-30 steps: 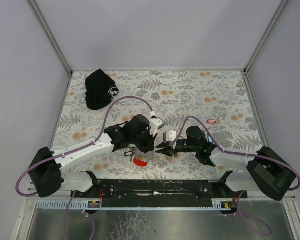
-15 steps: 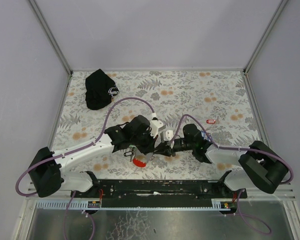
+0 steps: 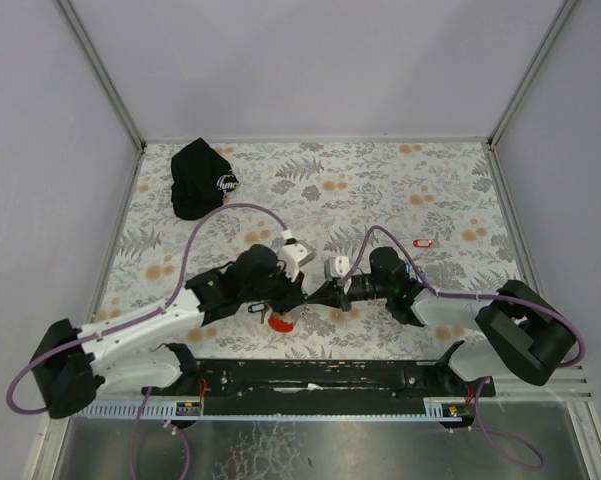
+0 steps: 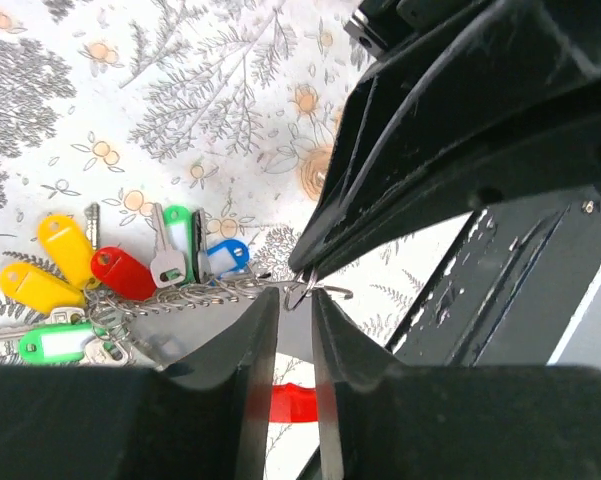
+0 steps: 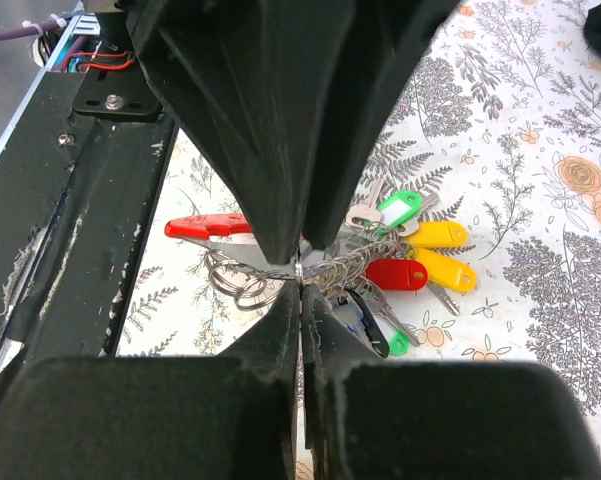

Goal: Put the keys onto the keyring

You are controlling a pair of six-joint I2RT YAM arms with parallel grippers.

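Your right gripper point(image 5: 300, 292) has its jaws pressed together on the thin wire of the keyring point(image 5: 245, 290), fixing the loop at the near side of the table point(image 3: 380, 190), by its red piece point(image 5: 205, 227). Your left gripper point(image 4: 292, 302) meets it tip to tip, jaws slightly parted around the wire (probably poised to regrip). The keys point(image 4: 110, 270) lie fanned just beside, trailing from the wire.

White-shelled left arm point(image 3: 150, 323) and right arm point(image 3: 442, 313) wearing black joints, lilac cables point(image 3: 230, 207) trailing behind left pincer point(image 3: 298, 297) and right pincer point(image 3: 316, 296), matte black wedge-shaped fingers point(image 4: 210, 400) tapering to thin tips
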